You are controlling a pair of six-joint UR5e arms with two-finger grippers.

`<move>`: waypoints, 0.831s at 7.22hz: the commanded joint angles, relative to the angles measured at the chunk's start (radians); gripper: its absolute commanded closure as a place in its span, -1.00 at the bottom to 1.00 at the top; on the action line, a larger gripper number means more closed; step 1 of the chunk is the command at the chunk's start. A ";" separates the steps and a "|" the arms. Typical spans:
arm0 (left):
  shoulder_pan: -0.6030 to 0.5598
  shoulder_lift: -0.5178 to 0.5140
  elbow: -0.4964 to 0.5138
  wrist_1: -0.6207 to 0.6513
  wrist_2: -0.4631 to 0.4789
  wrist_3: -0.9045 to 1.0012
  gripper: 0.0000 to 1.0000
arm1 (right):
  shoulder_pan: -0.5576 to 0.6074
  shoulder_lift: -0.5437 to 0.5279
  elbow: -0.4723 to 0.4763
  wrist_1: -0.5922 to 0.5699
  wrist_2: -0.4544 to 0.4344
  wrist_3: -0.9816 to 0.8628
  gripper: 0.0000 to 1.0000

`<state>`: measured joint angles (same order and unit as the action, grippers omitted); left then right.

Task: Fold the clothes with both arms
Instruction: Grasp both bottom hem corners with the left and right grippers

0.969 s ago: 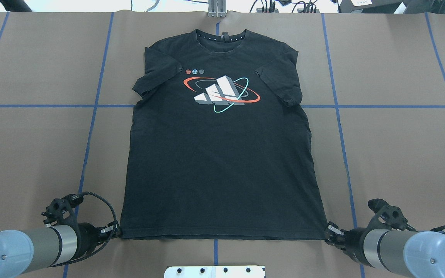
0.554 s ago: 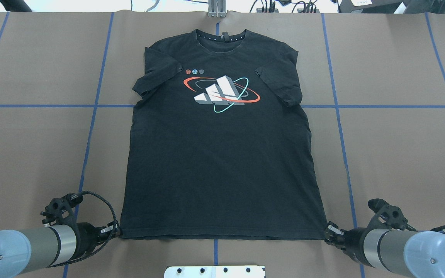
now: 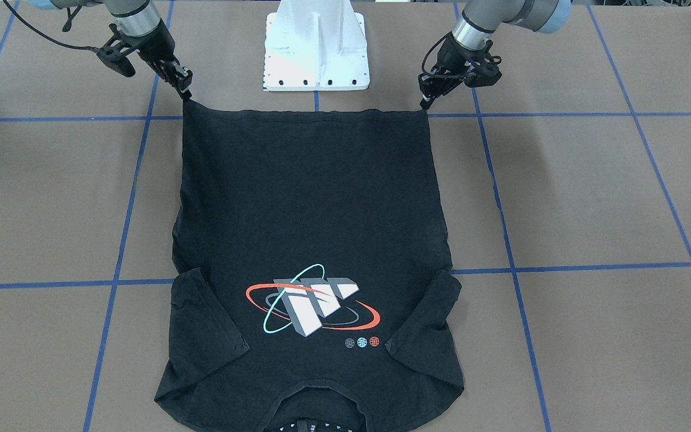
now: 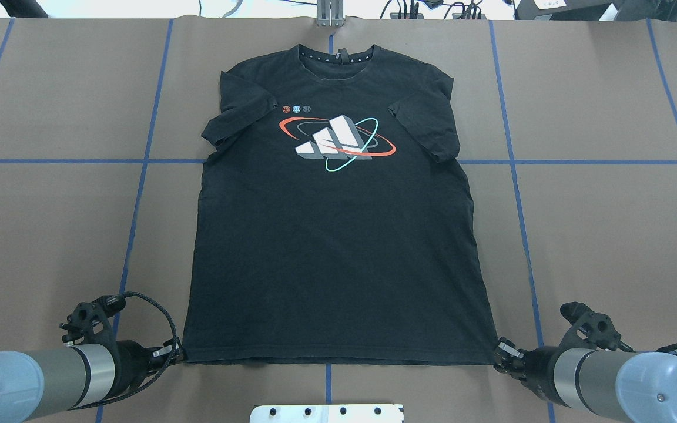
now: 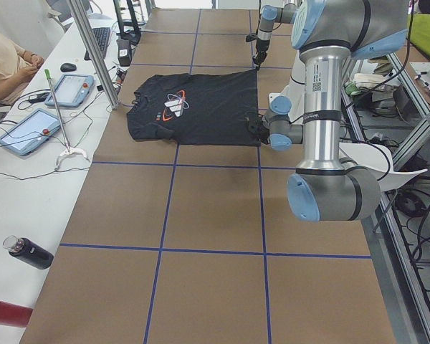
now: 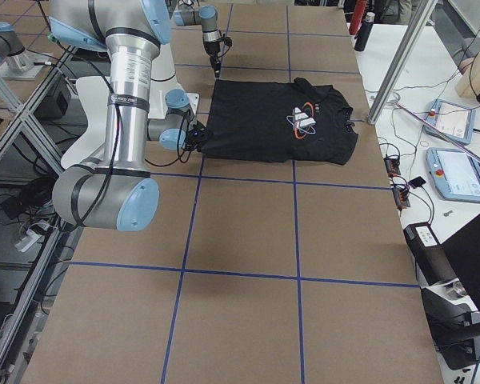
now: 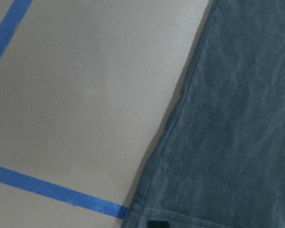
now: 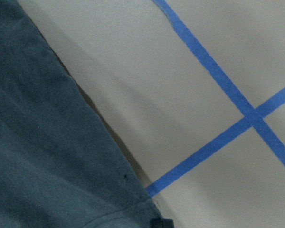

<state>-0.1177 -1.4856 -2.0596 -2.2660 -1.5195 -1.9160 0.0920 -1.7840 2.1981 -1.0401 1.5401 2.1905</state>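
Note:
The black T-shirt (image 4: 338,247) lies flat and face up on the brown table, collar at the far edge, its white-grey logo (image 4: 334,141) ringed in orange and cyan. My left gripper (image 4: 178,354) is shut on the near-left hem corner, which the front view shows lying nearly flat at that gripper (image 3: 424,103). The right gripper (image 4: 498,352) pinches the near-right hem corner. In each wrist view the shirt cloth (image 7: 237,118) (image 8: 38,142) fills one side, with a dark fingertip at the bottom edge on the hem.
The white pedestal base (image 3: 315,48) stands between the arms just behind the hem. Blue tape lines (image 4: 138,194) grid the table. Beyond the collar runs a bench with tablets (image 5: 21,132), cables, an aluminium post (image 5: 93,54) and a seated person (image 5: 7,57).
The left arm has slid very slightly to the left. The shirt and the right arm look the same.

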 commanded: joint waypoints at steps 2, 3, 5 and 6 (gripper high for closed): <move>0.010 -0.018 0.006 0.056 -0.004 0.000 -0.43 | 0.000 0.000 0.000 0.000 0.000 0.000 1.00; 0.015 -0.019 0.010 0.063 -0.004 0.000 -0.38 | 0.000 0.001 0.000 0.000 0.000 0.000 1.00; 0.016 -0.028 0.013 0.065 -0.004 0.000 -0.29 | 0.000 0.001 0.000 0.000 0.000 0.000 1.00; 0.016 -0.028 0.016 0.065 -0.004 0.000 -0.26 | 0.000 0.000 0.000 0.000 0.000 0.000 1.00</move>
<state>-0.1019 -1.5124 -2.0469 -2.2020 -1.5232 -1.9163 0.0920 -1.7829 2.1982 -1.0400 1.5401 2.1905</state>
